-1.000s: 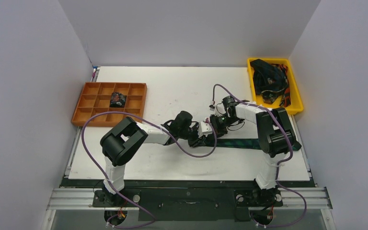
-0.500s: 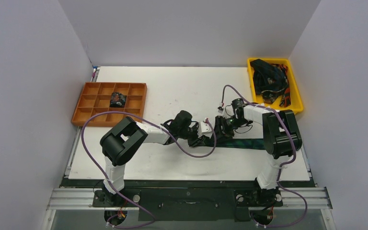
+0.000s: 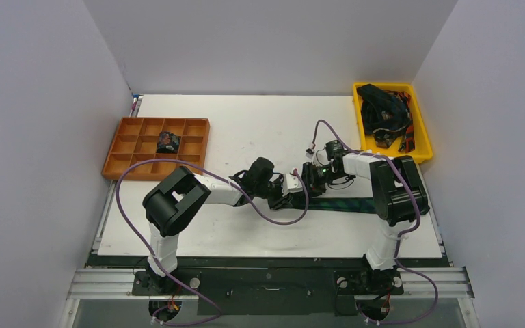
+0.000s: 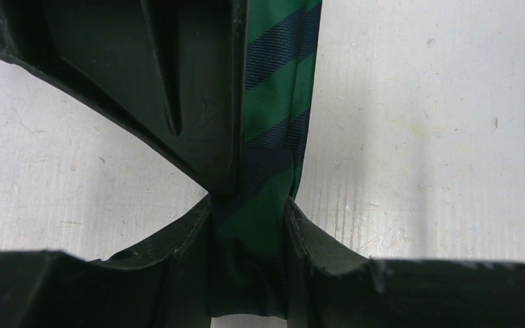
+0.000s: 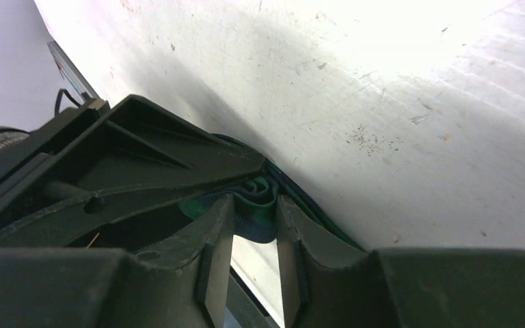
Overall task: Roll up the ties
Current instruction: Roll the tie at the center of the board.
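Left fingers (image 4: 328, 273): clamped on the green-navy striped tie (image 4: 277, 82).
Right fingers (image 5: 212, 273): partly apart around the tie's curled end; cannot tell whether they grip it.
Tie: flat on the surface (image 4: 437, 137), centre-right.

White bench (image 3: 246, 123). Left: orange divided tray (image 3: 131, 145), one dark coil (image 3: 168, 142) inside. Right: yellow bin (image 3: 357, 109), tangled ties (image 3: 383, 109). Centre: striped tie (image 3: 345, 203) lying flat; left gripper (image 3: 292, 199) and right gripper (image 3: 310, 183) at its left end.

Green-navy striped tie (image 4: 277, 102) flat, end seemingly coiled.
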Robot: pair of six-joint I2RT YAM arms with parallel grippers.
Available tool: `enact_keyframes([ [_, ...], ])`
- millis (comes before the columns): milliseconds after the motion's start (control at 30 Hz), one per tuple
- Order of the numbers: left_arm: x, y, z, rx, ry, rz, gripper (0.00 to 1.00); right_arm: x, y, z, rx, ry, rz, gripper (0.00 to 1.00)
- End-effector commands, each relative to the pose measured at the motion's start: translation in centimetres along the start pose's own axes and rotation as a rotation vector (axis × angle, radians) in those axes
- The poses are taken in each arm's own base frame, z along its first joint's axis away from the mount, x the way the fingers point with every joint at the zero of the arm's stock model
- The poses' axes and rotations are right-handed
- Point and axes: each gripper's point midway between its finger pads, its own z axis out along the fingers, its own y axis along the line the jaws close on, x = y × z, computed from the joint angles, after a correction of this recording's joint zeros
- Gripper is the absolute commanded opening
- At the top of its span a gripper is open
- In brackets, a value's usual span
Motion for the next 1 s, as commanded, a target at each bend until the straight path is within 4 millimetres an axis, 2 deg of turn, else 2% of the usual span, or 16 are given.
enact_keyframes([
  [0, 6.0, -1.2, -0.6, 0.02, 0.184, -0.09, 0.2, 0.4, 0.7, 0.5, -0.038, 0.009, -0.031, 0.19],
  [67, 6.0, -1.2, -0.6, 0.02, 0.185, -0.093, 0.21, 1.2, 0.2, 0.4, -0.014, 0.04, -0.038, 0.1],
  [133, 6.0, -1.1, -0.6, 0.016, 0.184, -0.099, 0.21, 2.2, -0.5, 0.3, 0.01, 0.085, -0.041, 0.09],
  [233, 6.0, -1.0, -0.5, 0.013, 0.183, -0.101, 0.21, 3.1, -0.7, -0.2, 0.003, 0.115, -0.037, 0.33],
  [300, 5.9, -1.0, -0.5, 0.013, 0.182, -0.101, 0.21, 3.2, -0.5, -0.2, -0.006, 0.106, -0.041, 0.4],
  [400, 5.9, -1.0, -0.5, 0.012, 0.182, -0.102, 0.21, 3.0, -0.3, 0.1, -0.022, 0.099, -0.03, 0.42],
  [500, 5.8, -0.9, -0.5, 0.012, 0.18, -0.101, 0.21, 2.2, -0.4, 0.6, -0.022, 0.073, -0.036, 0.32],
  [600, 5.8, -1.0, -0.5, 0.013, 0.178, -0.101, 0.22, 1.8, -0.8, 0.7, -0.01, 0.062, -0.031, 0.02],
  [667, 5.7, -1.0, -0.5, 0.014, 0.171, -0.104, 0.28, 2.1, -1.4, 0.6, 0.022, 0.068, -0.034, 0.0],
  [700, 5.2, -0.9, -0.5, 0.014, 0.151, -0.102, 0.39, 2.4, -2.1, 0.6, 0.055, 0.08, -0.025, 0.0],
  [767, 4.2, -0.6, -0.9, 0.01, 0.095, -0.095, 0.52, 3.0, -3.4, 0.4, 0.116, 0.098, -0.02, 0.0],
  [800, 4.5, -0.8, -1.2, 0.007, 0.083, -0.099, 0.56, 3.2, -4.3, 0.4, 0.15, 0.107, -0.022, 0.0],
  [833, 2.9, -0.3, -1.4, -0.005, 0.02, -0.069, 0.61, 3.7, -4.7, 0.3, 0.172, 0.128, -0.01, 0.0],
  [867, 3.3, -0.7, -1.8, -0.005, 0.012, -0.069, 0.62, 4.0, -5.7, 0.3, 0.207, 0.142, -0.008, 0.0],
  [900, 1.8, -0.4, -2.0, -0.016, -0.045, -0.031, 0.65, 4.4, -6.2, 0.3, 0.224, 0.158, -0.002, 0.0],
  [967, 1.2, -0.5, -2.3, -0.019, -0.086, 0.0, 0.68, 4.6, -7.3, 0.2, 0.275, 0.179, 0.006, 0.0],
])
